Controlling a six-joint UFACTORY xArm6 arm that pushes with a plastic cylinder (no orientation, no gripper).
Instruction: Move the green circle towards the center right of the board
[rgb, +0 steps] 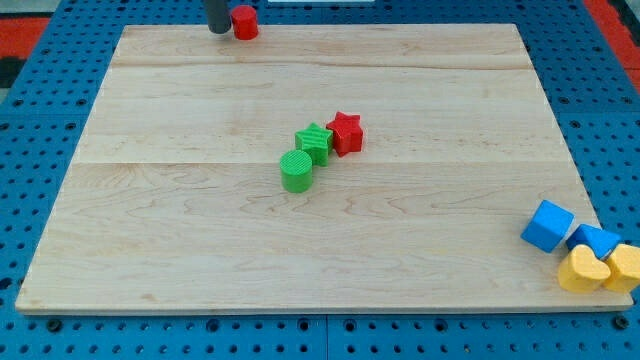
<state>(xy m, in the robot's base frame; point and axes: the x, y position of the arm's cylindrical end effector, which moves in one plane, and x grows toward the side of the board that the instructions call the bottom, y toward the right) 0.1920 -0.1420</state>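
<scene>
The green circle (296, 171) sits near the board's middle, a little left of centre. A green star (315, 142) touches it on its upper right, and a red star (345, 132) touches the green star on the right. My tip (218, 29) is at the view's top edge, left of centre, far above the green circle. It stands right beside a red cylinder (244, 22), on that block's left.
The wooden board (450, 110) lies on a blue pegboard. At the board's bottom right corner sit a blue cube (547, 225), another blue block (594, 241), a yellow heart (582, 270) and a yellow block (624, 267).
</scene>
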